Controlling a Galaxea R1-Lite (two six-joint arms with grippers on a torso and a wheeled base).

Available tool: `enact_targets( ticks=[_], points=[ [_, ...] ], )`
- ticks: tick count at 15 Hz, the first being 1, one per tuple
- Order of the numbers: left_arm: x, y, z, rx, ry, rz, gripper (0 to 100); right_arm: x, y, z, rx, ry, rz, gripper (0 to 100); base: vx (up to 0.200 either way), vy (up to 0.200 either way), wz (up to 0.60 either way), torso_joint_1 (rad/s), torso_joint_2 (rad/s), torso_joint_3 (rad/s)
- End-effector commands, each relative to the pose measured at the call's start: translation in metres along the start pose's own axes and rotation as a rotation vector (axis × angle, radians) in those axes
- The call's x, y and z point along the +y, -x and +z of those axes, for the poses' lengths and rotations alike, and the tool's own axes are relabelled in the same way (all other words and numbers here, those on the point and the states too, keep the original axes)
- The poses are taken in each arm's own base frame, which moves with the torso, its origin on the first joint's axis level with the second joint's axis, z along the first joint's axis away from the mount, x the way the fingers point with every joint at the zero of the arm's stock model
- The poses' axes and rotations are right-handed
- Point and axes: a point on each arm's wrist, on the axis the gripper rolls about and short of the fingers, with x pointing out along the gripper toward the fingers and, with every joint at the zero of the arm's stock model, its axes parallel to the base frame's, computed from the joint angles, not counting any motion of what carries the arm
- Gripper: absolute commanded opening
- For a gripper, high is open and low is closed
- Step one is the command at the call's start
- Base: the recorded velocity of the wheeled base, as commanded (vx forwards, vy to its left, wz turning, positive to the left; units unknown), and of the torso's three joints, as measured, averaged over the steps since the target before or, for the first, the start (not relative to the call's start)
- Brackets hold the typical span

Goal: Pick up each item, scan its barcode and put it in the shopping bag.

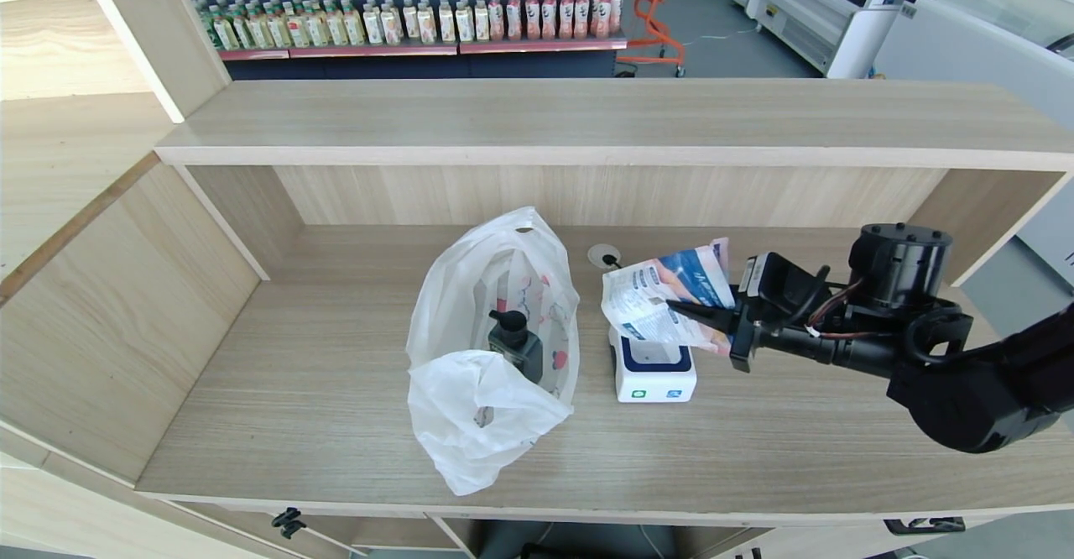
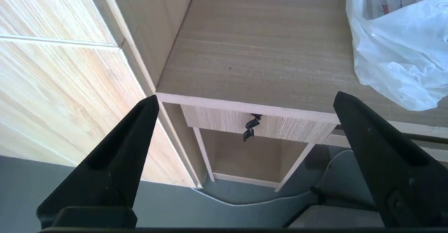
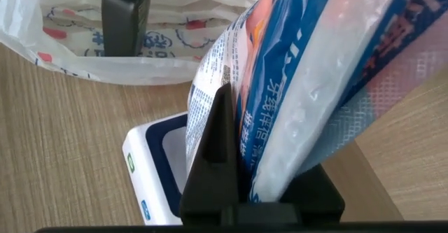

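My right gripper (image 1: 701, 317) is shut on a blue and white packet (image 1: 667, 295), which it holds just above the white barcode scanner (image 1: 654, 370) on the counter. In the right wrist view the packet (image 3: 315, 100) stands between the dark fingers (image 3: 218, 156), over the scanner (image 3: 157, 170). Left of the scanner the white shopping bag (image 1: 491, 349) stands open, a dark pump bottle (image 1: 513, 341) inside it. The bottle (image 3: 126, 16) shows again beyond the packet. My left gripper (image 2: 255, 156) is open, off the counter's front left corner, holding nothing.
The wooden counter (image 1: 336, 408) has a raised back ledge (image 1: 604, 122) and side walls. A round cable hole (image 1: 604, 255) lies behind the scanner. A drawer handle (image 2: 250, 126) sits under the counter's front edge. Shelves of bottles (image 1: 403, 22) stand far behind.
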Motion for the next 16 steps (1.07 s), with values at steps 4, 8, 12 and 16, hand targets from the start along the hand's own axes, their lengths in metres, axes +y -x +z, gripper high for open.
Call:
enact_targets(
  ticks=[4, 8, 12, 16],
  points=[
    [0.000, 0.000, 0.000, 0.000, 0.001, 0.001, 100, -0.005, 0.003, 0.014, -0.034, -0.027, -0.015, 0, 0.000, 0.000, 0.00, 0.000, 0.00, 0.000],
    [0.000, 0.000, 0.000, 0.002, 0.001, 0.001, 100, -0.025, -0.008, 0.065, -0.128, -0.408, -0.108, 0, 0.000, 0.000, 0.00, 0.000, 0.00, 0.000],
    [0.000, 0.000, 0.000, 0.000, 0.001, 0.001, 100, -0.033, -0.048, 0.078, -0.065, -0.714, -0.137, 0, 0.000, 0.000, 0.00, 0.000, 0.00, 0.000],
    [0.000, 0.000, 0.000, 0.000, 0.001, 0.001, 100, -0.006, -0.095, 0.066, 0.005, -0.919, -0.092, 0, 0.000, 0.000, 0.00, 0.000, 0.00, 0.000]
  ],
)
